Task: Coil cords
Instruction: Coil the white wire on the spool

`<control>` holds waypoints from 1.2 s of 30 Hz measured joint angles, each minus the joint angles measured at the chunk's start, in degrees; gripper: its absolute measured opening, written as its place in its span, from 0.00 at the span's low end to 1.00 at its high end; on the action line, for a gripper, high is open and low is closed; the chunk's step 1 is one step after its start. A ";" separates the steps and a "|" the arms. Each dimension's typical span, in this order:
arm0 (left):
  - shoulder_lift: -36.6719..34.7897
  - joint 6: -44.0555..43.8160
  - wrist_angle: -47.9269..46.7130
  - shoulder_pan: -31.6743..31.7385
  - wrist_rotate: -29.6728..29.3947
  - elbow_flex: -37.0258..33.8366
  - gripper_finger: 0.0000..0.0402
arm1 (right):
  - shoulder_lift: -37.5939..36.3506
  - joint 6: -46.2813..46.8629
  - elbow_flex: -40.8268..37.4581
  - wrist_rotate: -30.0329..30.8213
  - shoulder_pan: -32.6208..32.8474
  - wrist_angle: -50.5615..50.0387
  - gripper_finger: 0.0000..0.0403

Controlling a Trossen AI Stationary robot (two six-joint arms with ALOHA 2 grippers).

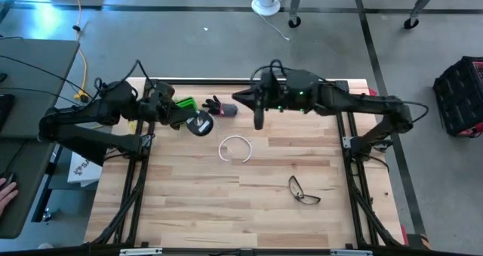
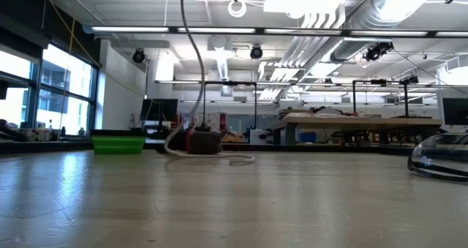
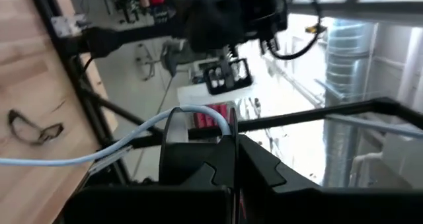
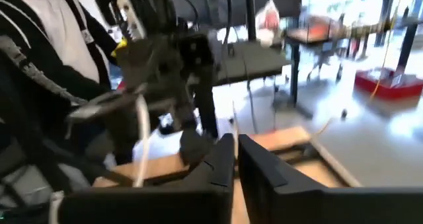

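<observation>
From above, the left gripper pinched the black reel over the table's far left part, while the white cord curled on the wood nearby. The right gripper hung just right, fingers pressed together.

At table height, the cord lay looped far off.

The left wrist view showed the reel between the fingers, cord trailing away.

The right wrist view showed closed fingers, the cord dangling beyond.

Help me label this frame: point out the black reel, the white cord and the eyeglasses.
Black reel (image 1: pixel 200 123): high view, its round face with the white mark.
White cord (image 1: pixel 246 146): high view, the curved loop lying on the table.
Eyeglasses (image 1: pixel 303 190): high view, the frame.
</observation>
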 joint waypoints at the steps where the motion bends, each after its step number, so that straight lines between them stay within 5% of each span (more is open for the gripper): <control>1: 0.00 0.02 0.38 0.46 0.38 0.02 0.00 | -0.31 1.54 0.02 -0.25 0.16 -1.89 0.08; 8: 0.11 1.27 1.13 2.39 0.82 0.02 0.00 | 2.86 11.89 -0.04 2.75 3.51 -13.69 0.43; 13: 0.11 2.96 2.23 3.75 0.15 0.02 0.00 | 6.54 13.33 -0.11 -0.57 4.71 -9.54 0.55; 36: 0.11 3.45 3.51 5.03 -0.05 0.02 0.00 | 12.24 5.00 -0.13 4.17 5.71 -6.53 0.33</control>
